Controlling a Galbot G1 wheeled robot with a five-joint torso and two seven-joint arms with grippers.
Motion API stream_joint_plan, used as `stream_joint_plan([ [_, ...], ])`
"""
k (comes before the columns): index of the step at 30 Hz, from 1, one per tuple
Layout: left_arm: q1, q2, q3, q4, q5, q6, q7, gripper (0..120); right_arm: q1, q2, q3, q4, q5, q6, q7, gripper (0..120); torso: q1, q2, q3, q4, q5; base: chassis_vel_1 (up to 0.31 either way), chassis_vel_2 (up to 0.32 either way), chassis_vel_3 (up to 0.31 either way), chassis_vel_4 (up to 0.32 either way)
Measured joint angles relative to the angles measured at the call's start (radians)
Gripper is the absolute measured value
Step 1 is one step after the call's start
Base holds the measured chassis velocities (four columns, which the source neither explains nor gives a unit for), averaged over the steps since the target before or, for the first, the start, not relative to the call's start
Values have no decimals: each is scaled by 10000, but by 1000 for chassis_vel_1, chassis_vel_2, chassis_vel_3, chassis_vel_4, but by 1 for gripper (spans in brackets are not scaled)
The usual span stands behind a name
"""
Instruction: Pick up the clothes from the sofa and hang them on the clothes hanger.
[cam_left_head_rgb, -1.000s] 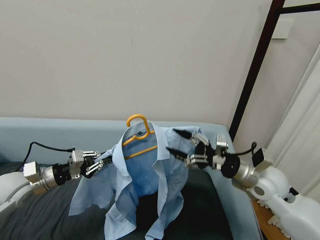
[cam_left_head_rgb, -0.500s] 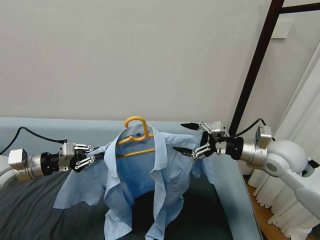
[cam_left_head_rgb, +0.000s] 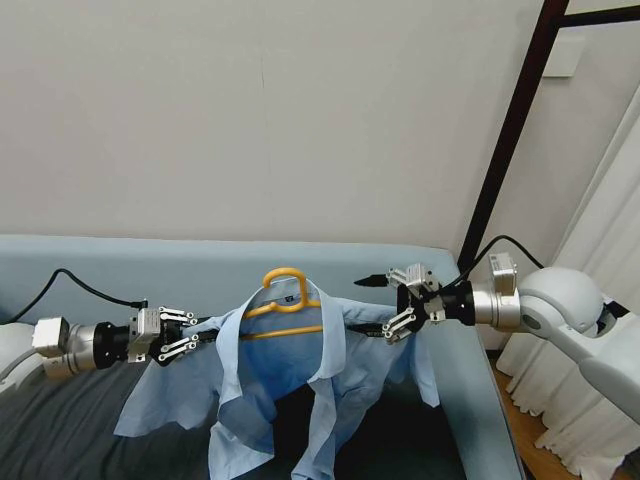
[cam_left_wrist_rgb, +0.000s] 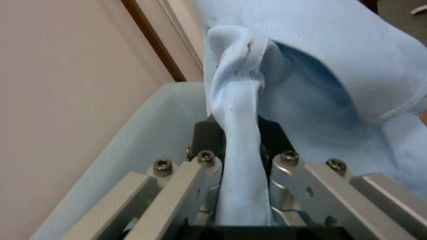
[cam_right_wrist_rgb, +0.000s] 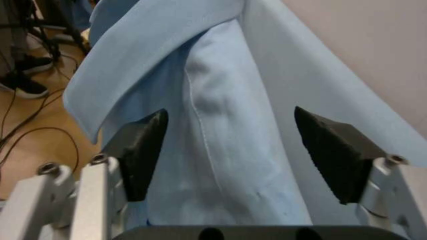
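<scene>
A light blue shirt (cam_left_head_rgb: 285, 370) hangs on an orange hanger (cam_left_head_rgb: 285, 292), held up above the sofa (cam_left_head_rgb: 100, 265). My left gripper (cam_left_head_rgb: 185, 335) reaches in from the left and is shut on the shirt's left shoulder; the left wrist view shows a fold of blue cloth (cam_left_wrist_rgb: 237, 125) pinched by my left gripper (cam_left_wrist_rgb: 240, 167). My right gripper (cam_left_head_rgb: 372, 308) is at the shirt's right shoulder, open. In the right wrist view the shirt cloth (cam_right_wrist_rgb: 227, 100) lies between the spread black pads (cam_right_wrist_rgb: 137, 147) without being pinched.
A dark pole (cam_left_head_rgb: 505, 150) of the clothes rack rises at the right, with a pale curtain (cam_left_head_rgb: 610, 250) beyond it. The sofa's dark seat (cam_left_head_rgb: 60, 440) lies below the shirt. A plain wall stands behind.
My right arm has moved down, its gripper staying open at the shirt's shoulder. Shirt and hanger shifted slightly right and lower. The left gripper kept its hold.
</scene>
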Motion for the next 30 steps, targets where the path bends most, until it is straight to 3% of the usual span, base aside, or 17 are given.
stream_joint_plan([
  [5,41,-75,4,-144,198,-19,-5,7,-10,31,-25,-87,-80,-117,-742,51,-1,0,0,0,0,0,0,0,0],
  [8,59,-87,4,-159,227,-30,-7,7,-10,26,-13,-108,-80,-121,-906,47,0,0,0,0,0,0,0,0,0],
  [10,92,-116,3,-184,321,-64,-9,7,-29,9,49,-135,-46,-137,-1276,34,-1,1,0,0,0,0,0,0,0],
  [18,126,-124,-14,-316,372,-66,-58,7,-309,5,280,-139,-18,-147,-1636,8,0,2,0,0,0,0,0,0,0],
  [24,180,-152,-42,-387,379,-52,-151,7,-564,-8,472,-29,75,-124,-1438,8,-1,1,0,0,1,0,0,0,0],
  [30,321,-350,2,-439,273,-451,-1106,12,-755,-57,756,187,657,-93,-870,8,-1,2,0,0,0,0,0,0,0],
])
